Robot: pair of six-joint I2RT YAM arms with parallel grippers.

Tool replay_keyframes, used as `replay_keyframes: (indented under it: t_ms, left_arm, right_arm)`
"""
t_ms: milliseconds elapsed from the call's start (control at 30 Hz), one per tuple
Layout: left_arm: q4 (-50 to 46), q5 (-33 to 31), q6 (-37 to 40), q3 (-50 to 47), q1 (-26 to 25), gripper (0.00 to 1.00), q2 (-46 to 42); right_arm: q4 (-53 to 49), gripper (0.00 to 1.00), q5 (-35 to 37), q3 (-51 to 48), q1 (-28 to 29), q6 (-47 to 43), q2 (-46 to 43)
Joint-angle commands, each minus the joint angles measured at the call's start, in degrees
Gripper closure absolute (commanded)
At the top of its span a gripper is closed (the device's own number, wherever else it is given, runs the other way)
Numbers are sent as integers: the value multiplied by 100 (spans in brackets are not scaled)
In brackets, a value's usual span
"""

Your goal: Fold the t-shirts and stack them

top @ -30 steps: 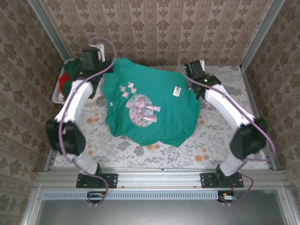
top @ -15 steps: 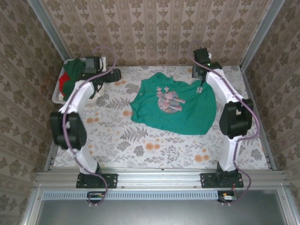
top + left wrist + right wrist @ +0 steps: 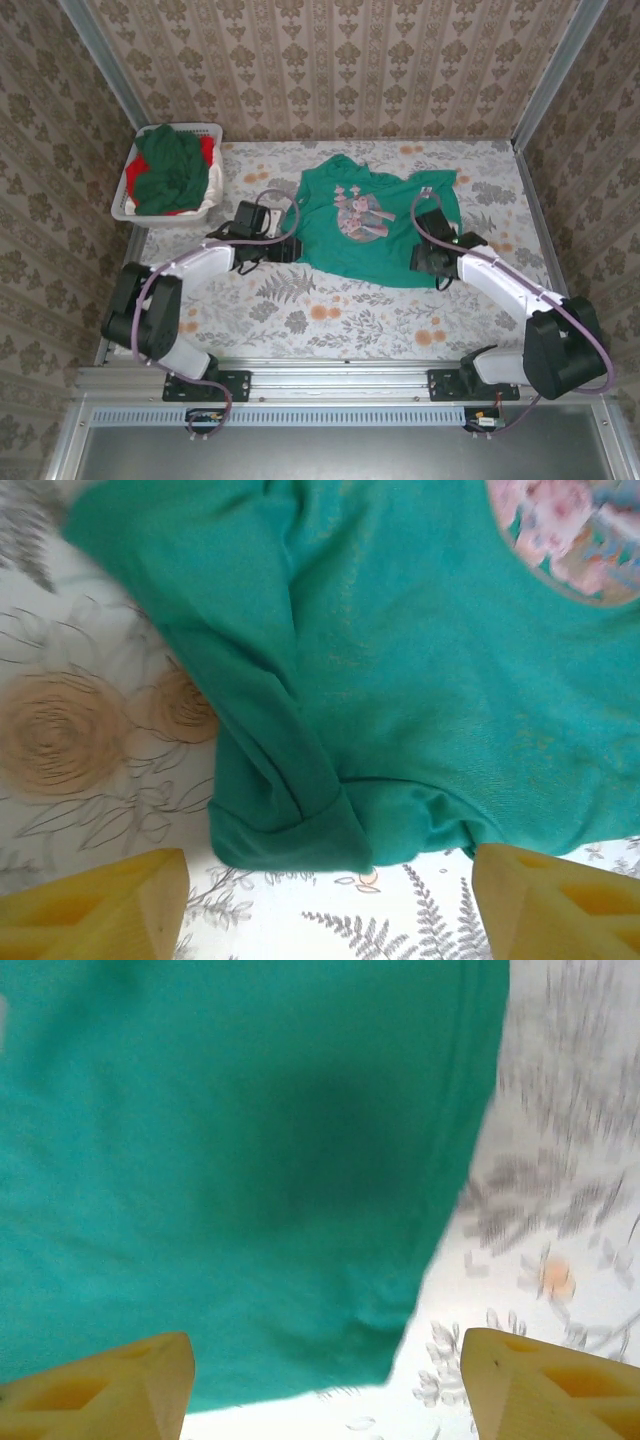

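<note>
The teal t-shirt [image 3: 370,225] lay print-up on the bench [image 3: 300,320], in the upper middle of the overhead view, rumpled rather than flat; in the left wrist view its near corner was doubled over on itself. The left fingers [image 3: 285,249] sat at the shirt's lower left edge, spread apart and grasping nothing; the right fingers [image 3: 428,256] sat at the lower right hem, likewise released. The step in hand looked to be laying the shirt out before the first fold; the next move probably called for pinching both hem corners and drawing them flat. A dark green t-shirt [image 3: 170,165] and a red t-shirt [image 3: 207,150] waited in the basket [image 3: 122,207] at upper left.
</note>
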Motion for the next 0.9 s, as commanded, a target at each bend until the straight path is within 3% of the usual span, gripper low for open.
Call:
replay_keyframes:
  t_ms: [0, 100, 200, 300, 367, 533, 733, 867]
  left_arm:
    - [421, 299, -197, 62, -243, 25, 311]
    - [678, 457, -354, 10, -324, 30, 515]
    - [738, 495, -392, 9, -323, 39, 657]
    - [622, 654, -397, 185, -261, 73, 747]
    - [555, 689, -408, 252, -198, 85, 676]
    - [-141, 840, -421, 496, 184, 92, -21]
    - [-1425, 87, -261, 886, 339, 92, -1375]
    - [-1542, -54, -214, 878, 422, 92, -1801]
  right_arm:
    - [494, 28, -373, -455, -26, 640, 80]
    - [932, 30, -695, -642, -17, 761, 407]
    - [916, 31, -580, -548, 27, 795, 572]
    - [965, 41, -526, -423, 18, 729, 681]
    - [955, 57, -449, -305, 8, 694, 812]
    - [569, 98, -93, 206, -67, 382, 899]
    - [-251, 100, 109, 880, -75, -132, -100]
    - [-448, 100, -438, 1325, -75, -419, -296]
